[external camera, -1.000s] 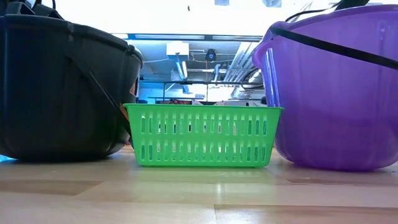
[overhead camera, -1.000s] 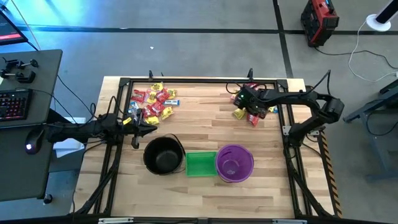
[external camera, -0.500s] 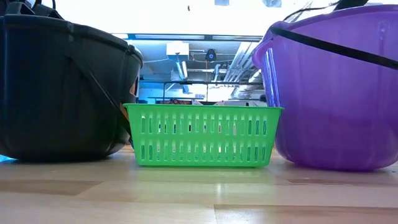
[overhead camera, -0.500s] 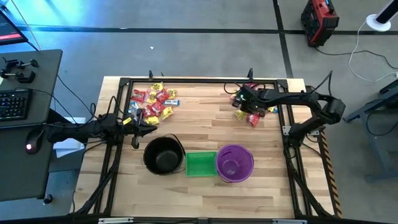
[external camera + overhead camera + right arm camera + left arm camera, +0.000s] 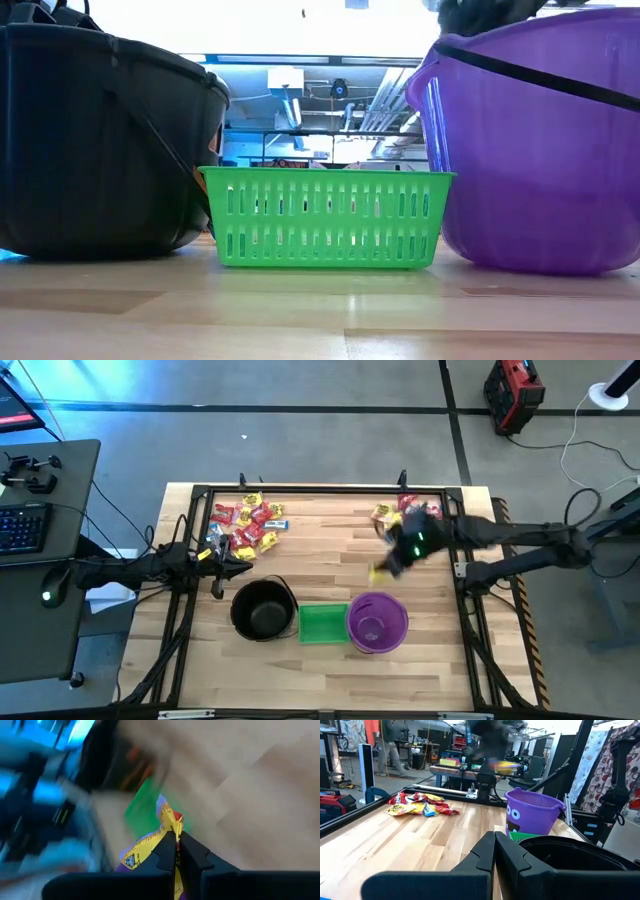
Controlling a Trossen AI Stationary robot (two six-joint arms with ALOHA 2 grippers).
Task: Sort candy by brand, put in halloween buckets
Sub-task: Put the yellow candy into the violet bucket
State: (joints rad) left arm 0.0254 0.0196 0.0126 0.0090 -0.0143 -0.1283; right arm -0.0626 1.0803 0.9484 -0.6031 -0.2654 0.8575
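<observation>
High view is showing the right pincer [image 5: 392, 563] closed tight on a yellow candy [image 5: 381, 572], carrying it above the tabletop [image 5: 330, 550] toward the purple bucket [image 5: 377, 622] by the near edge. In the right wrist view the yellow candy [image 5: 160, 842] is hanging from just the tips of the fingers [image 5: 192, 851].

The candy could slip out, because only a thin bit of wrapper looks pinched and the arm is blurred as if moving fast. It could also miss the purple bucket and land in the green basket [image 5: 322, 623], since the two are touching. Then the brands would get mixed.

The left pincer [image 5: 232, 567] is waiting near the left edge, just beside the black pail [image 5: 262, 610], with its fingers pressed together and nothing in them. One candy pile [image 5: 246, 525] is lying near the far left corner, and a smaller pile [image 5: 405, 509] near the far right corner.

The tabletop is pale wood with a dark frame around it. A grey floor, a desk with a keyboard [image 5: 22, 527], and a red box [image 5: 514, 395] are sitting around it.
</observation>
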